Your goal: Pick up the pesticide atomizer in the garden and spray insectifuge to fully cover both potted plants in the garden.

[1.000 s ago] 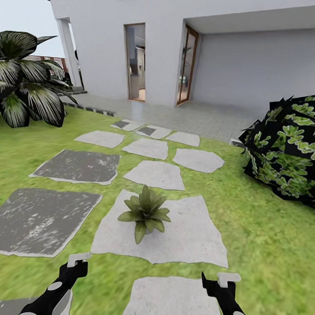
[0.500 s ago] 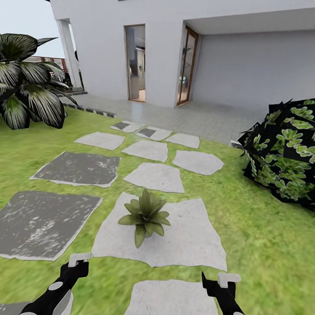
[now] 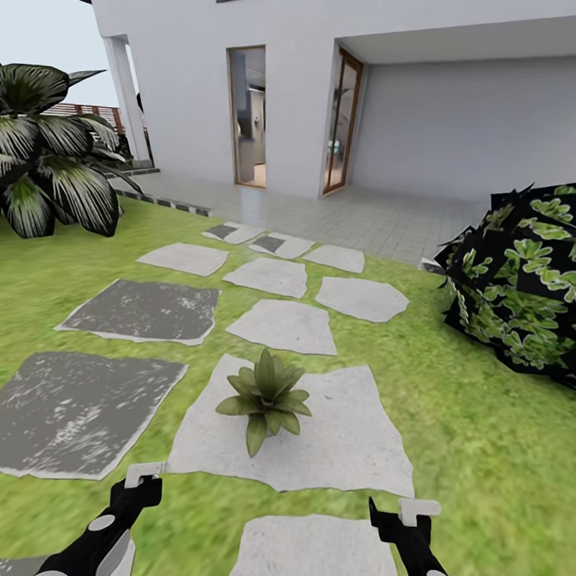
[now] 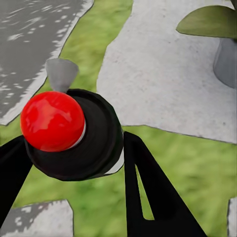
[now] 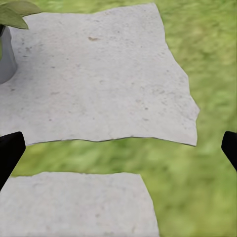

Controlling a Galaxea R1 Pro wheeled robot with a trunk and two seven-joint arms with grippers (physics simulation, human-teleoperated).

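One potted plant (image 3: 265, 397), a low rosette of pointed green leaves, stands on a pale stepping stone (image 3: 348, 435) just ahead of both arms. Its grey pot (image 4: 227, 61) also edges into the left wrist view, and the pot (image 5: 6, 59) into the right wrist view. My left gripper (image 3: 143, 483) is shut on the pesticide atomizer (image 4: 74, 143), seen end-on as a dark round body with a red knob and a grey nozzle. My right gripper (image 3: 403, 518) is open and holds nothing, its fingertips (image 5: 9, 148) spread over grass and stone. The second potted plant is out of view.
Grey and white stepping stones (image 3: 143, 307) lead over the lawn to a white house with an open doorway (image 3: 246, 113). A big palm (image 3: 41, 165) stands at the left. A large broad-leaved bush (image 3: 533, 284) stands at the right.
The whole picture has shifted slightly, so the camera has moved a little. Both arms keep their places in the view.
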